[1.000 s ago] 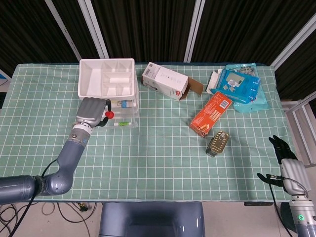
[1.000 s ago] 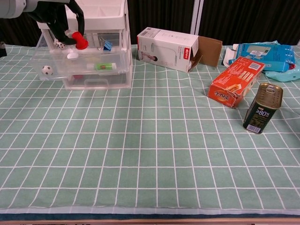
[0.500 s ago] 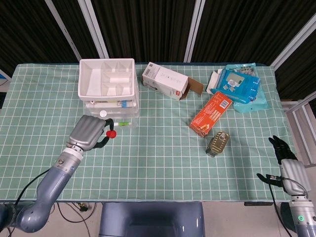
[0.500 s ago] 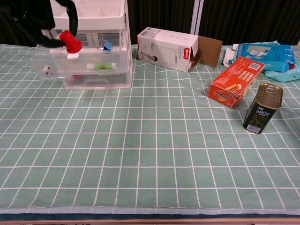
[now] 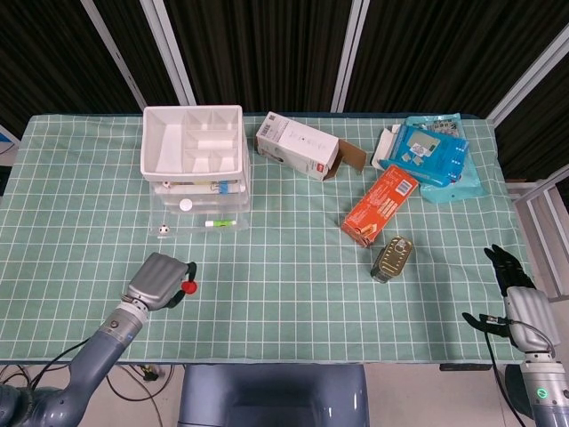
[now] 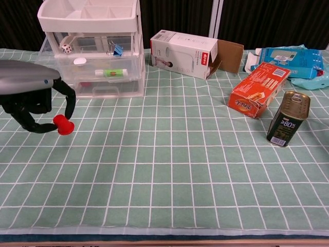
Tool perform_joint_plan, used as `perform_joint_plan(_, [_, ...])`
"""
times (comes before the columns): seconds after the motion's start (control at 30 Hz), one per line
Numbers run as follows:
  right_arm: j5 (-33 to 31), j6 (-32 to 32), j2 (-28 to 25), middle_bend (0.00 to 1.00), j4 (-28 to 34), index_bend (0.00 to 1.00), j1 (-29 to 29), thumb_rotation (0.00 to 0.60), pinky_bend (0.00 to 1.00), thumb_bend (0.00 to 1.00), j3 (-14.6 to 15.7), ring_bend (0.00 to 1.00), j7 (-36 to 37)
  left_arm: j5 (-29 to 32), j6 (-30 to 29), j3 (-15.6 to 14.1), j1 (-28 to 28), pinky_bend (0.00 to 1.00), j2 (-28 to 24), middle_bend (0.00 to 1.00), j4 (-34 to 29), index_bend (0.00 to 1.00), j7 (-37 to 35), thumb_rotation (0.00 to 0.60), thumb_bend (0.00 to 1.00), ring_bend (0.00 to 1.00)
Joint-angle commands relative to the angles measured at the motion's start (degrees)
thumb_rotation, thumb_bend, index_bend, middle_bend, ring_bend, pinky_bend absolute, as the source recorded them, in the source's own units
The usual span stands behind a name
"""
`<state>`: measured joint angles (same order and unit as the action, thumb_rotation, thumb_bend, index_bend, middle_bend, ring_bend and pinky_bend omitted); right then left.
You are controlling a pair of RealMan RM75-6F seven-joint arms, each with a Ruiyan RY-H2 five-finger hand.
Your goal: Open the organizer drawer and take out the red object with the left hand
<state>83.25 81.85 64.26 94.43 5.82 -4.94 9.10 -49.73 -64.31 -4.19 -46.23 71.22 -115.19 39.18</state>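
- Pinching the red object point(image 6: 64, 124) between thumb and fingers, the left robot hand point(image 6: 32, 98) hangs at the front left of the desk point(image 5: 293, 267); in the chest view the object shows just above the green checked cloth, and I cannot tell if it touches it.
- The red object is out of the organizer point(image 5: 197, 169) and well apart from it, toward the front edge of the desk.
- Behind the left robot hand stands the clear organizer with a white divided tray point(image 6: 87, 13) on top. Its lower drawer point(image 5: 200, 218) is pulled out toward the front. Inside it lie a small black-and-white ball point(image 5: 164, 229), a white round piece point(image 5: 185, 205) and a green-and-white stick point(image 6: 110, 73).
- A white die point(image 6: 66, 49) and a blue clip point(image 6: 117, 50) show in the upper drawer.
- Right of the organizer lies a white carton point(image 5: 298, 146) with an open brown flap.
- Further right, an orange box point(image 5: 380, 204) lies tilted, and a dark tin can point(image 6: 289, 118) with a gold top stands near it.
- At the back right lies a blue package point(image 5: 432, 151).
- At the far right, off the desk edge, the right robot hand point(image 5: 514, 276) holds nothing, with its dark fingers point(image 5: 504, 262) slightly spread.
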Motion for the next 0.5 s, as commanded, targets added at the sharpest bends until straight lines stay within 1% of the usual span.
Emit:
perform_joint_plan(0.03, [-0.04,-0.06,-0.03,0.0,0.0,0.0,0.0,0.6,0.22,0.07,0.01,0.0,0.07,1.68,0.97,-0.78,0.64,1.0,4.57,1.0,5.11,0.51,1.66,0.6,0.36,1.0])
perform_joint_plan(0.17, [-0.06,-0.17,-0.06,0.0,0.03,0.0,0.02,0.6,0.22,0.07,0.01,0.0,0.15,4.06,1.71,-0.3,0.39,1.0,7.23,1.0,8.12,0.5,2.75,0.6,0.36,1.0])
perform_joint_plan(0.37, [-0.04,-0.21,-0.08,0.0,0.08,0.0,0.02,0.6,0.22,0.07,0.02,0.0,0.22,7.69,2.67,0.07,-0.44,1.0,9.76,1.0,10.48,0.49,5.2,0.6,0.36,1.0])
perform_joint_plan(0.5, [-0.05,-0.23,-0.09,0.0,0.07,0.0,0.04,0.6,0.22,0.07,0.0,0.0,0.28,8.59,2.47,0.23,-0.66,1.0,10.64,1.0,11.06,0.44,6.17,0.6,0.3,1.0])
